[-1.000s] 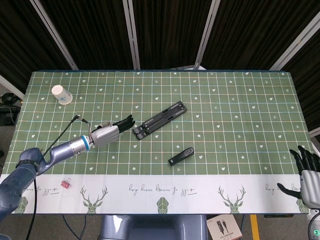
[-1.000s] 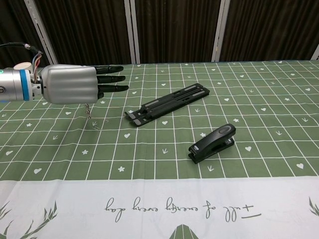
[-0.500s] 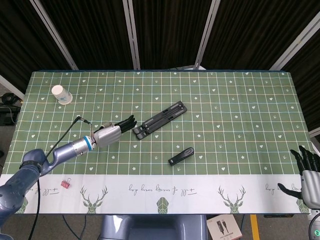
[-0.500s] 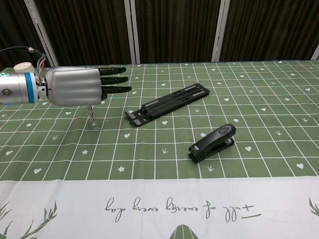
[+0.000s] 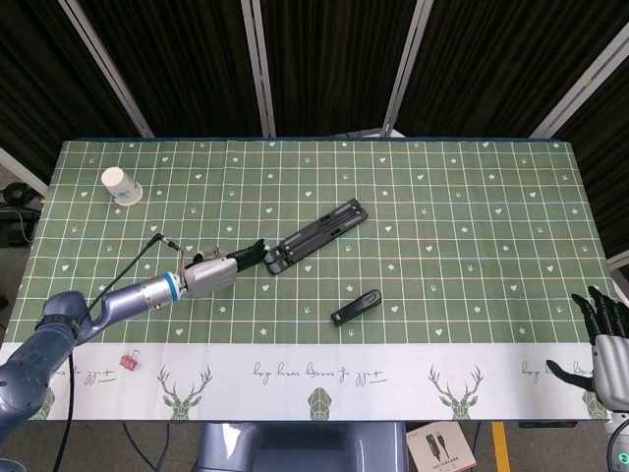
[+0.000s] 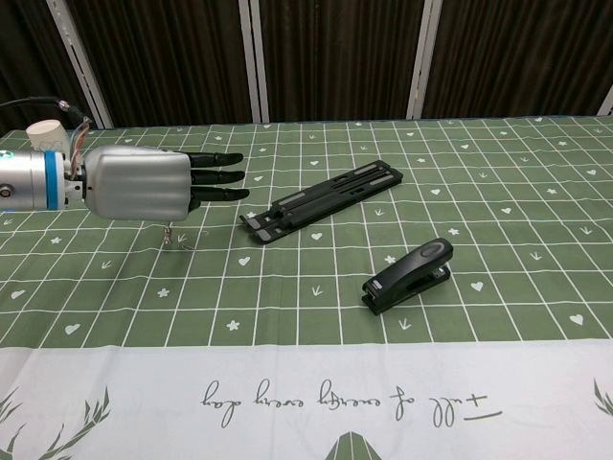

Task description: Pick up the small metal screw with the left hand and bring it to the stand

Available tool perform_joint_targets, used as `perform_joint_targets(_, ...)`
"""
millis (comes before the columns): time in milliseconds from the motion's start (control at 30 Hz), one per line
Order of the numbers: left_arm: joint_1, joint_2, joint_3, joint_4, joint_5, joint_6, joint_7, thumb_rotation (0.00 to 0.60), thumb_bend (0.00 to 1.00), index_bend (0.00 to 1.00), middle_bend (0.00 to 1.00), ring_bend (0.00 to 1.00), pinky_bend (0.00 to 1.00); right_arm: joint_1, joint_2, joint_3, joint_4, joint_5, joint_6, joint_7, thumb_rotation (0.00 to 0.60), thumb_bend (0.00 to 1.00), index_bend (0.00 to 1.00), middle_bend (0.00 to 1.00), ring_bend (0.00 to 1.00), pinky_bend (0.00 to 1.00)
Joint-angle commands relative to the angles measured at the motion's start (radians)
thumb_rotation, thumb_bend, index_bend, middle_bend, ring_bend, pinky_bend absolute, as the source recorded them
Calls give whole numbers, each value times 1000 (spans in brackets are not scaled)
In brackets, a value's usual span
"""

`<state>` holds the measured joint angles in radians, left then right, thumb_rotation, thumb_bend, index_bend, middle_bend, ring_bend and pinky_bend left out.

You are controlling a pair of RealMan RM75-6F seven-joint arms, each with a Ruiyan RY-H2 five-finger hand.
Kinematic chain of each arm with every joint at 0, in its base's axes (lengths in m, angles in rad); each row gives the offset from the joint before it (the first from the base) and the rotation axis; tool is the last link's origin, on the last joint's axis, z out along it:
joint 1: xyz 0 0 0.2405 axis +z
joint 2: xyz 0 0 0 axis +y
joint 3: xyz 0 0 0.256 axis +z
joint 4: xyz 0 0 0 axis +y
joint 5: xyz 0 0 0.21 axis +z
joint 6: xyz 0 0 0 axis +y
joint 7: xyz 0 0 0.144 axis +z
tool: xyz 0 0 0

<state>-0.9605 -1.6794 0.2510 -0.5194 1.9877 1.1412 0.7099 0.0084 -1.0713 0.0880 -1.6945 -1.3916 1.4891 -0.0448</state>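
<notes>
The left hand (image 6: 134, 184) hangs low over the green checked tabletop (image 6: 498, 192), holding the small metal screw (image 6: 169, 235) beneath its palm, dark fingers (image 6: 215, 176) stretched toward the black stand (image 6: 321, 196) nearby. The right hand (image 5: 607, 339) (at the tabletop's edge) holds nothing, fingers spread. A black stapler (image 6: 410, 276) lies nearer the front.

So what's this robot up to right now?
Its left hand hangs low over the green table, fingers stretched toward a flat black stand. A small metal screw shows just beneath the hand; whether it is actually pinched or only dangling near the cloth is hard to tell. The right hand hovers idle, open, at the table's near right corner. A black stapler, a paper cup and a red binder clip lie untouched.
</notes>
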Motion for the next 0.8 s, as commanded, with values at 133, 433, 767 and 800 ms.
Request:
perform_joint_targets(133,0,0,-16,-4,-16,-2,8,600,492,671,0,0,0,0,-1,1,0,-1,3,0,600,50,119,0,0,19)
perform_joint_targets(433,-8,-5,-39,-30,-37,-8,9,600,493,672,0,0,0,-1,-1,0,0,-3,4,0,600,51,119,0,0,19)
perform_joint_targets(767,-8,-12,-48,-40,-50,-20,16,600,492,672,0,0,0,-2,0,1,2,-4,6,3,600,51,119,0,0,19)
perform_joint_targets(800,-8,-13,-48,-40,-51,-21,17,600,492,672,0,0,0,-2,0,1,2,-4,6,3,600,52,119,0,0,19)
